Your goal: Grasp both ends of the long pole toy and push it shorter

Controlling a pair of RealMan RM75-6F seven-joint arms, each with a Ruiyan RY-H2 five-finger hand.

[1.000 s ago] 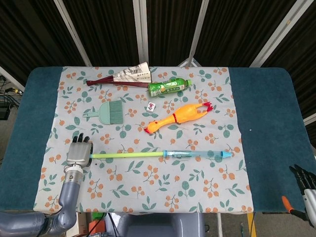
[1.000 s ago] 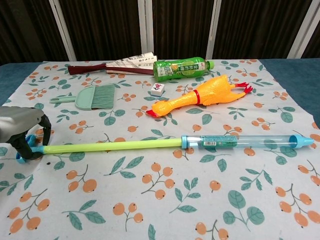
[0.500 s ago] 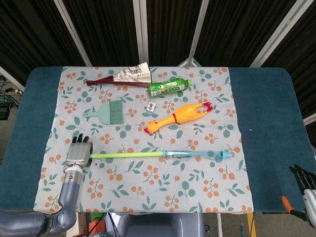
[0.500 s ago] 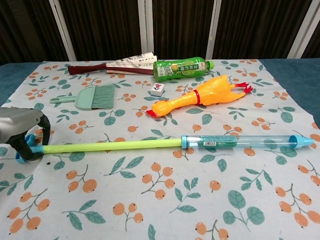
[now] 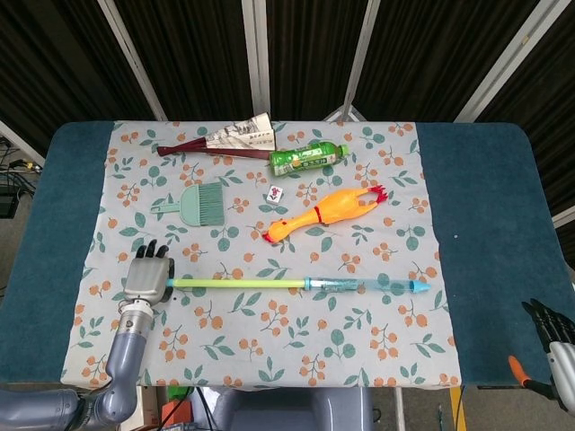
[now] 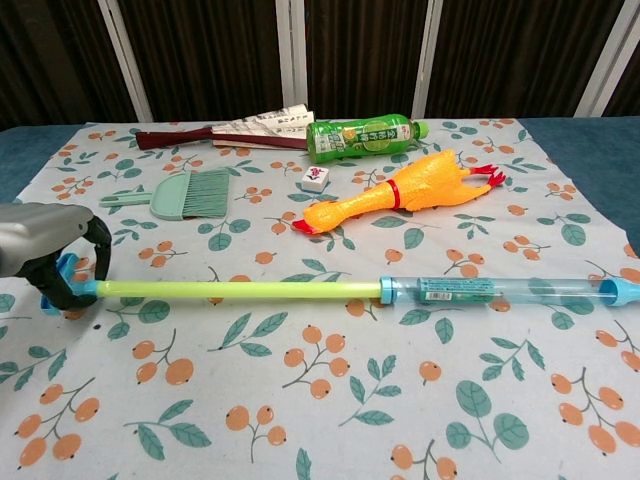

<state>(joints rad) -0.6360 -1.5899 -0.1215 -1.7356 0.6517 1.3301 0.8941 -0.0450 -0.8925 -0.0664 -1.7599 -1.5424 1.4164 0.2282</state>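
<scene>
Chest view: long pole toy [image 6: 350, 290] lying flat across the flowered cloth [image 6: 300, 400], yellow-green rod to the left, clear blue barrel to the right, blue tip near the frame's right edge. Left hand [image 6: 50, 262] wrapped around the blue handle end, dark fingers [image 6: 98, 250] curled over the rod. Probably held so to push the pole to the right. Pole looking fully extended, so shortening not yet begun.

Head view: same pole [image 5: 296, 285] seen whole from above, running left to right across the counter [image 5: 490, 224], with the left hand [image 5: 148, 278] capping its left end. Shown here only: right hand [image 5: 555, 339] low at the lower right corner, off the cloth and well apart from the barrel tip, holding nothing of the toy. Fingers partly cut off by the frame, but plainly wide open.

Clearer from the chest: rubber chicken [image 6: 400, 192], green bottle [image 6: 365, 136], hand brush [image 6: 185, 192], all behind the pole and apart from it.
</scene>
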